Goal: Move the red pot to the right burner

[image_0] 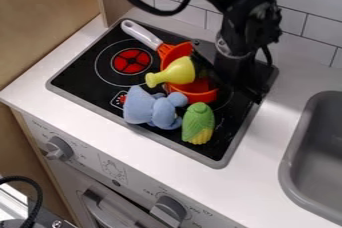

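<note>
My black gripper hangs over the right rear part of the black stove, close beside the red-orange pot on the pot's right. The pot stands near the stove's middle, partly covered by a yellow pear-shaped toy. The pot's pale handle with its orange neck reaches toward the back left. Part of the right burner ring shows at the pot's right edge; the pot and gripper hide the rest.
The left burner has a red centre. In front of the pot lie a blue plush toy and a green and yellow corn toy. A grey sink is at the right; a tiled wall stands behind.
</note>
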Controlling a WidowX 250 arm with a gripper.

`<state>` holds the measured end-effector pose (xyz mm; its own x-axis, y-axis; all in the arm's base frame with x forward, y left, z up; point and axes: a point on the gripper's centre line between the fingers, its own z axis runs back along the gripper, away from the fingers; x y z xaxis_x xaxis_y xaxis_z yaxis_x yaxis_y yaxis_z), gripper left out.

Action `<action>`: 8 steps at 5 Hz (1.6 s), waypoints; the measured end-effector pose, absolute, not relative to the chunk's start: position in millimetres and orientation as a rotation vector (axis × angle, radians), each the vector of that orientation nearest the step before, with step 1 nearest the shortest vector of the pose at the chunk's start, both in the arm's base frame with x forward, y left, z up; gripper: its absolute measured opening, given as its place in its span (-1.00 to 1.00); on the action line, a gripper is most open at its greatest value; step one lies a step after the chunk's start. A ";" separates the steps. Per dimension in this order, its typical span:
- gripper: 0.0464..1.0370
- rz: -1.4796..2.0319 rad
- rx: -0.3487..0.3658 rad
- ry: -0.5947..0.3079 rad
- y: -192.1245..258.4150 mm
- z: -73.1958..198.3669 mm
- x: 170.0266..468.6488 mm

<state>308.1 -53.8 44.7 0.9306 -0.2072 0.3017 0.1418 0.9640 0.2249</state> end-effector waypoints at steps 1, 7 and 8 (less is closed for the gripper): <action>-0.95 -0.183 0.204 -0.344 -53.8 39.5 311.7; 0.92 -0.123 0.179 -0.200 -47.0 53.9 310.1; 0.92 -0.122 0.166 -0.187 -44.0 69.6 308.8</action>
<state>308.8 -44.0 69.6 0.9753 -0.1361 0.1742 0.1052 0.9788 0.1756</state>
